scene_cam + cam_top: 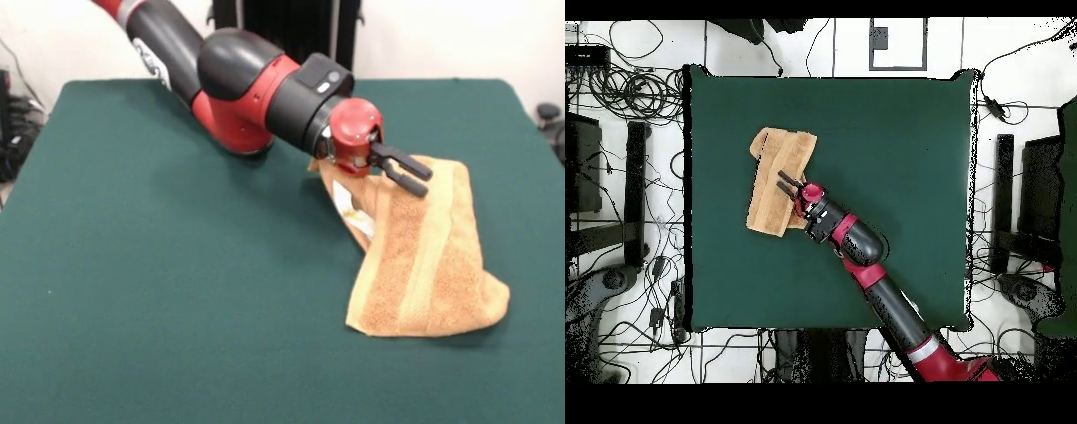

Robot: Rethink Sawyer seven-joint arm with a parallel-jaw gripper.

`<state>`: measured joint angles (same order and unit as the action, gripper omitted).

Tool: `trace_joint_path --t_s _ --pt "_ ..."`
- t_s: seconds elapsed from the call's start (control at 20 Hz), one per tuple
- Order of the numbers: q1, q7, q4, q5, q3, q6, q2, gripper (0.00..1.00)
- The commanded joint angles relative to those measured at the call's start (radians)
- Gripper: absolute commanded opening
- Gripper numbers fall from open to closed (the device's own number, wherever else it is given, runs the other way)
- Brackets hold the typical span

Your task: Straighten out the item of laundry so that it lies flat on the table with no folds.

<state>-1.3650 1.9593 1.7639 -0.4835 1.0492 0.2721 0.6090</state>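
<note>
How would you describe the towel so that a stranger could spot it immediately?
Find the dark green table. Follow the red and black arm down to its open pincer; beneath it lies the towel. It is the only cloth there: tan-orange terry, folded over itself, with smooth paler stripes.

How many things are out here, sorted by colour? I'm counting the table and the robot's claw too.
Tan-orange: 1, the towel
Dark green: 1, the table
Red and black: 1, the claw, open above the towel
Total: 3
</note>
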Motion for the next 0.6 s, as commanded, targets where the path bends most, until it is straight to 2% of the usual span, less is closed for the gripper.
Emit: trace_joint_path --t_s 0.05,0.2,0.5,0.6 --pt "0.086 -0.194 -0.186 -0.156 -0.054 -0.033 -0.109 1.0" --pt "0.147 -0.057 -0.163 -0.207 -0.101 -0.111 -0.219 1.0" --pt "0.171 -0.016 -0.172 -0.224 -0.114 -0.111 -0.25 1.0" --pt "0.2 0.013 -0.17 -0.224 -0.138 -0.121 -0.303 1.0"
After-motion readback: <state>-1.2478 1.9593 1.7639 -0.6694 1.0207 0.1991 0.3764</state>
